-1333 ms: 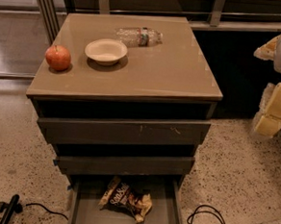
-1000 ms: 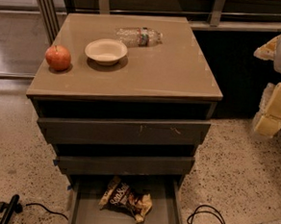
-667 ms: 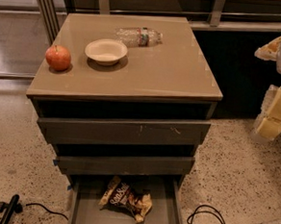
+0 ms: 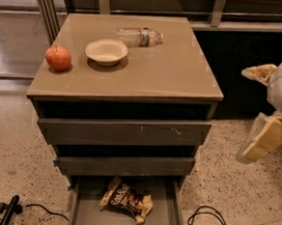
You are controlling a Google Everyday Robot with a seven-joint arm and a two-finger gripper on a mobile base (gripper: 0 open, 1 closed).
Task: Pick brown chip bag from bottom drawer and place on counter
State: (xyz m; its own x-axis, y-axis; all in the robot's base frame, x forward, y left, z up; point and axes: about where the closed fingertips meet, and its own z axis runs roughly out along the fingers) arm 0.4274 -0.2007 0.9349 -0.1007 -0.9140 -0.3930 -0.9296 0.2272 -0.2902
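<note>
My gripper [image 4: 251,112] hangs open & empty at right edge, brown chip bag [image 4: 126,204] lies crumpled in bottom drawer [image 4: 161,223] at bottom centre; reaching in I may clip the drawer above [image 4: 127,166], or glossy bag slips.

Red apple [image 4: 57,58] sits just left of the white paper bowl [image 4: 106,51], and a clear water bottle [image 4: 139,37] lies on its side behind the bowl. Top drawer [image 4: 122,131] and middle drawer [image 4: 125,164] are grey. On the speckled floor [image 4: 16,159] there's a looped black cable [image 4: 208,223] on the right. The gripper [image 4: 271,114] hangs at the right edge.
</note>
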